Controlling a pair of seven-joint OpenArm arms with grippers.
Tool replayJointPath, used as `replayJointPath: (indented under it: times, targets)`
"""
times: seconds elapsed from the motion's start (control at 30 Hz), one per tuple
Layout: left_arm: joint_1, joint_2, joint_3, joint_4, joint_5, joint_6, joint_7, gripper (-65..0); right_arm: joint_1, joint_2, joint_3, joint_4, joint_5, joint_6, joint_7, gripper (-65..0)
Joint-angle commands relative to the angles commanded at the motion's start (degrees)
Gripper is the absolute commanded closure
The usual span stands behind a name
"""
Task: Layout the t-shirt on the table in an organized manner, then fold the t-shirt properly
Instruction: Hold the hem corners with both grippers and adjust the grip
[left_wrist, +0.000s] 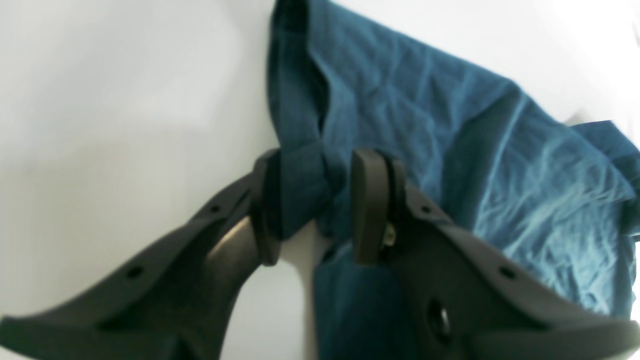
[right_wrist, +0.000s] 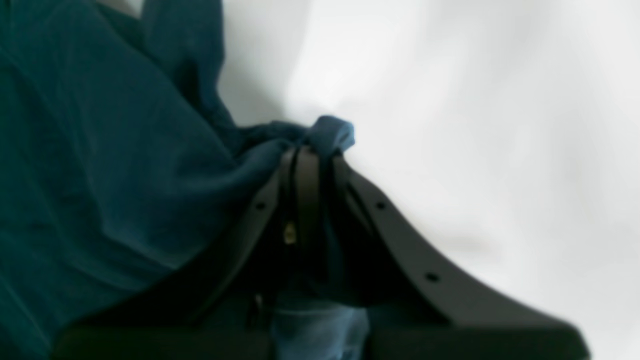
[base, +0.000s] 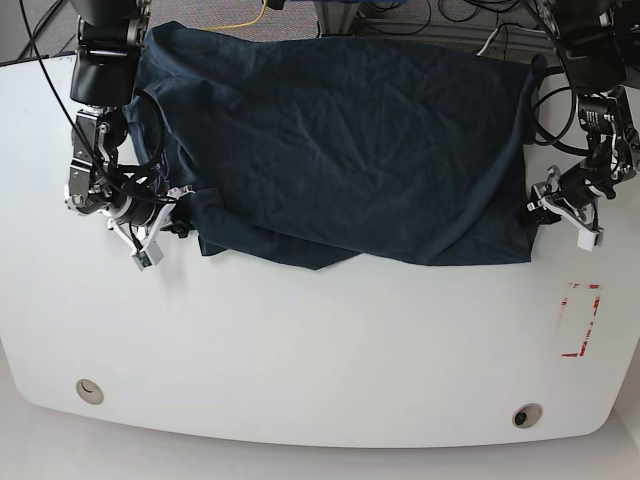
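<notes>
risking a lopsided spread from here: right hand clamped hard on a bunched corner of the t-shirt, while left hand stands only partly closed, a narrow gap left between the pads with a twisted strip of cloth running through it. judged a loose hold on that side, so any pull outward could let the strip slide free and drop the hem back into a heap. could also drag the whole garment sideways if one side tugs harder than the other, since nothing pins the far edge. near hem already sagging into a fold in the middle, likely to deepen if both corners come inward rather than apart. far edge lying right at the back rim of the surface, with cables behind it, so a push backward might send cloth over the edge.

lying across the back half of the surface, mostly opened out, wrinkled, dark blue. left corner of the near hem gathered at the right hand on the base view's left side, cloth poking up past the fingertips. opposite corner at the left hand on the base view's right, cloth passing between the pads and spreading away beyond them. red tape mark and two grommet holes well apart from the cloth, nearer the front.
</notes>
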Motion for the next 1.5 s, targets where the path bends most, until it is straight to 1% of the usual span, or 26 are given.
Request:
replayJointPath:
  times: [0.23,0.3,0.37,0.43,0.53,0.73,1.0,1.1,1.23,1.37,1.5]
  targets:
    - [0.1,-0.4,0.0,0.0,0.0,-0.1,0.0,-19.2,0.0,-0.1,0.0,0.0,0.0,0.00,0.0,-0.3]
    - [0.1,-1.1,0.0,0.0,0.0,-0.1,0.0,-19.0,0.0,-0.2,0.0,0.0,0.0,0.00,0.0,-0.3]
    - [0.1,-1.2,0.0,0.0,0.0,-0.1,0.0,-18.7,0.0,-0.2,0.0,0.0,0.1,0.00,0.0,-0.3]
    - [0.1,-1.2,0.0,0.0,0.0,-0.1,0.0,-16.8,0.0,-0.2,0.0,0.0,0.1,0.00,0.0,-0.3]
    - [0.0,-1.2,0.2,0.0,0.2,-0.1,0.0,-11.8,0.0,-0.2,0.0,0.0,0.2,0.00,0.0,-0.3]
    - [-0.3,-1.1,0.4,-0.1,0.3,0.0,0.0,-8.3,0.0,-0.2,0.0,0.0,0.3,0.00,0.0,-0.3]
    - [-1.0,-1.1,2.1,0.0,0.0,0.0,0.0,0.0,0.2,-0.3,0.0,0.0,0.4,0.00,-0.1,-0.3]
    - [-1.4,-1.0,2.1,0.3,-0.1,-0.1,0.0,0.0,0.3,-0.3,0.0,0.0,0.4,0.00,-0.1,-0.3]
    - [-1.4,-1.0,1.8,4.6,-0.1,-0.1,-0.4,0.0,0.4,-0.2,0.0,0.0,0.4,0.00,-0.1,-0.3]
    - [-1.1,-1.1,0.0,8.6,-0.1,-0.1,-0.3,0.0,0.4,0.0,0.0,0.1,0.4,0.00,-0.1,-0.3]
    - [-1.1,-1.4,-1.3,12.6,0.0,-0.1,-0.2,0.0,0.8,0.1,0.0,2.8,0.2,0.00,-0.2,-0.3]
